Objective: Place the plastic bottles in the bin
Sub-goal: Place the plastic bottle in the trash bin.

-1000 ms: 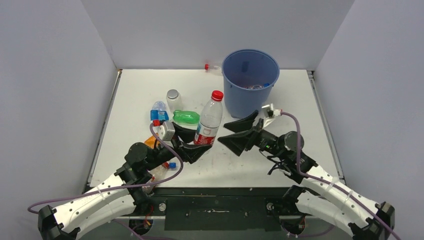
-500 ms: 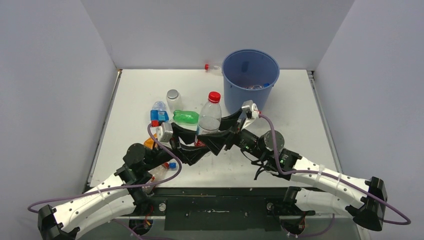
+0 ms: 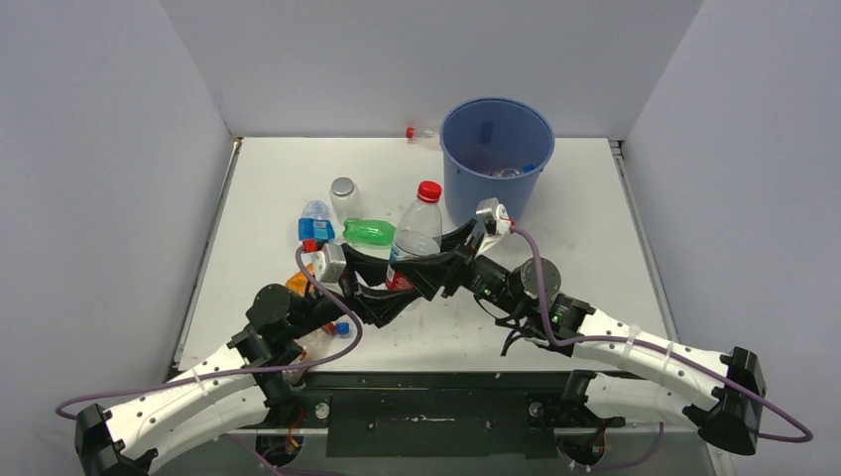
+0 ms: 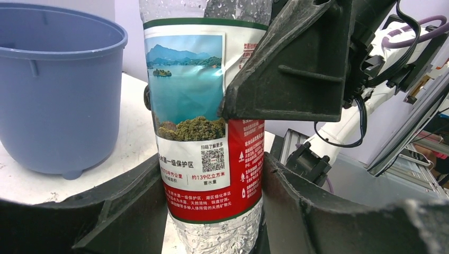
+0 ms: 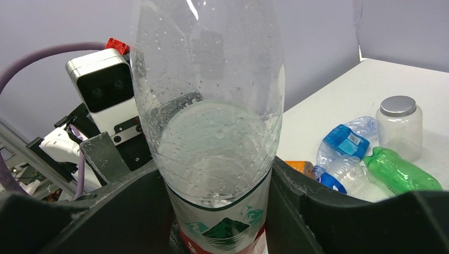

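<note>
A clear plastic bottle [image 3: 417, 233] with a red cap and a red-and-white label is held upright in the air above the table's middle. My left gripper [image 3: 400, 290] is shut on its lower body, and in the left wrist view the fingers [image 4: 132, 211] press both sides of the bottle [image 4: 204, 127]. From the right, my right gripper [image 3: 424, 265] is shut on the same bottle higher up; its fingers [image 5: 312, 206] touch both sides of the bottle [image 5: 212, 121]. The blue bin [image 3: 496, 164] stands behind and right of them, several bottles inside.
Left of the held bottle lie a green bottle [image 3: 370, 232], a blue-labelled bottle [image 3: 315, 224], a silver-lidded clear jar [image 3: 344, 196] and an orange bottle [image 3: 298, 284]. A blue-capped bottle [image 3: 322, 339] lies by the left arm. A red-capped bottle [image 3: 420, 133] rests at the back wall.
My right arm swung left from beside the bin to the upright bottle, and its wide-open jaws closed around it. The left gripper kept its hold and did not move.
</note>
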Robot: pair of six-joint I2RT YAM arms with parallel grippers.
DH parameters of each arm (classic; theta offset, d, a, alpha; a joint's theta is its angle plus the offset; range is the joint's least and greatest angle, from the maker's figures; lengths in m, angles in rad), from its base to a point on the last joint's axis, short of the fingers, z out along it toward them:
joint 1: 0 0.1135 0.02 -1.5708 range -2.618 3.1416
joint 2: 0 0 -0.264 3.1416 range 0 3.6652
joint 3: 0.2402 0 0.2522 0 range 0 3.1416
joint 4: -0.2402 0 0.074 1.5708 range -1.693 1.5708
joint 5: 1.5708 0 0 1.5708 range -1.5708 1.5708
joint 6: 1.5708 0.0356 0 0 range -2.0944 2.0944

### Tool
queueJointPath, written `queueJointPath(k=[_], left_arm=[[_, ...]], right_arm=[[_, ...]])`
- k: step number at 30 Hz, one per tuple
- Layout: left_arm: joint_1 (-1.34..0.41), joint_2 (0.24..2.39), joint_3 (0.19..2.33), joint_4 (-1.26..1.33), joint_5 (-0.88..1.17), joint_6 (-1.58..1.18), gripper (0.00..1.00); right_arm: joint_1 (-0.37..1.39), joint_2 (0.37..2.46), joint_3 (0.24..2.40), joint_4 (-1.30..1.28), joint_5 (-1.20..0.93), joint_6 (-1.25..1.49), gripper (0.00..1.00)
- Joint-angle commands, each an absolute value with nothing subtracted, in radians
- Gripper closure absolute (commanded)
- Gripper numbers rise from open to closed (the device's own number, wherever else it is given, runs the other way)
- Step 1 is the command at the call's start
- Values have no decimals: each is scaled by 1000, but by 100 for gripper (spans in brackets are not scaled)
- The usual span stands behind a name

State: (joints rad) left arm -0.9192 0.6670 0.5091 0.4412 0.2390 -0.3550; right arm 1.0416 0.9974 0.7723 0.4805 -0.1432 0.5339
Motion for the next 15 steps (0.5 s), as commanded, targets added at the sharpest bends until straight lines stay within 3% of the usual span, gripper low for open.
queueJointPath(k=[1, 3, 4, 7, 10, 15], left_arm=[[-958, 683, 564, 442, 355, -308, 49], [-964, 702, 583, 418, 376, -291, 59], [-968, 712, 590, 404, 381, -281, 70], [-979, 725, 597, 389, 381, -269, 99], [-985, 713, 586, 400, 360, -270, 100], [-989, 692, 568, 422, 326, -272, 100]], right_arm=[[1039, 1024, 821, 563, -129, 558, 53], [1041, 1039, 841, 549, -144, 559, 52], [1041, 1046, 850, 539, -157, 560, 49], [1043, 1039, 875, 492, -148, 549, 22], [1045, 999, 899, 430, -97, 509, 8], [1044, 939, 964, 349, -8, 421, 4]])
